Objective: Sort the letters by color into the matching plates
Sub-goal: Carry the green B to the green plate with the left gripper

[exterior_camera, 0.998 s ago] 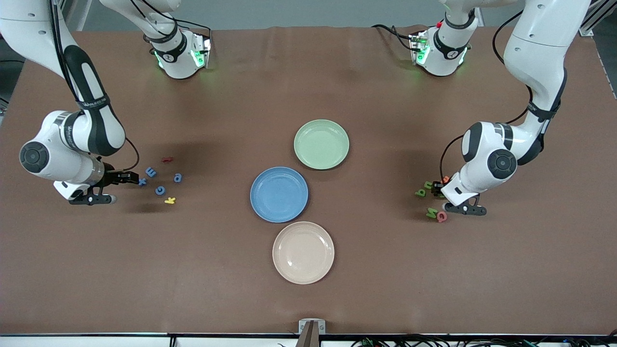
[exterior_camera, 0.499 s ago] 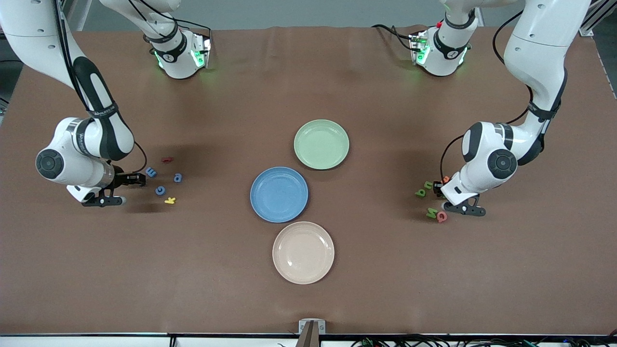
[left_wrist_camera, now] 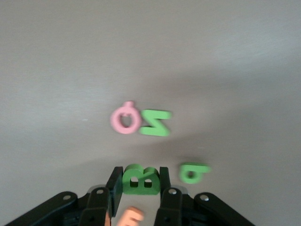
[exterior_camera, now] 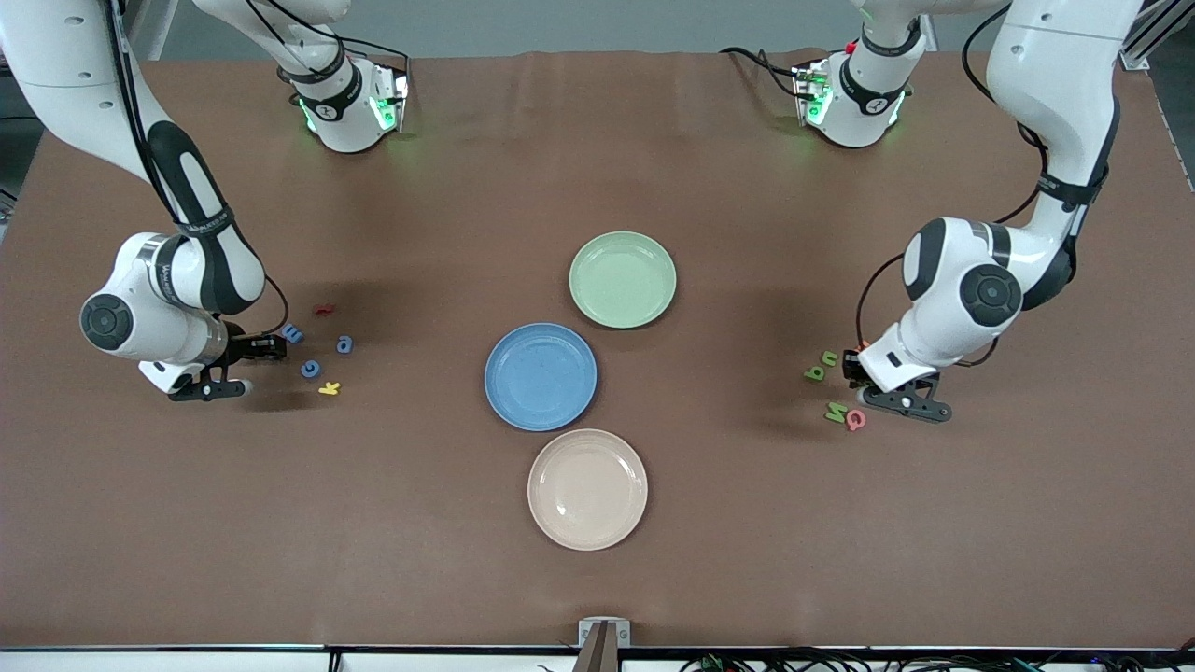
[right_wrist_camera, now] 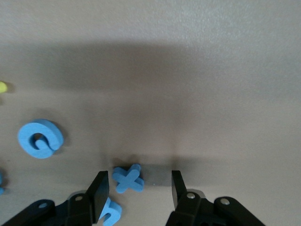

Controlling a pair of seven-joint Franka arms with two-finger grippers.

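Front view: we see the green plate (exterior_camera: 623, 279) and blue plate (exterior_camera: 541, 376) mid-frame, both bare, right gripper (exterior_camera: 266, 349) low by the blue letters at frame left, left gripper (exterior_camera: 851, 366) by the green letters at frame right. Left wrist view: fingers pinch the green B (left_wrist_camera: 140, 180) at bottom center, so we'd lift straight, clearing the orange letter (left_wrist_camera: 130, 217). Right wrist view: jaws spread around the blue X (right_wrist_camera: 128, 178), off-center, so we'd center before squeezing.

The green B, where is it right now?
The green B sits between the left gripper's fingers at the left arm's end of the table, beside an orange letter.
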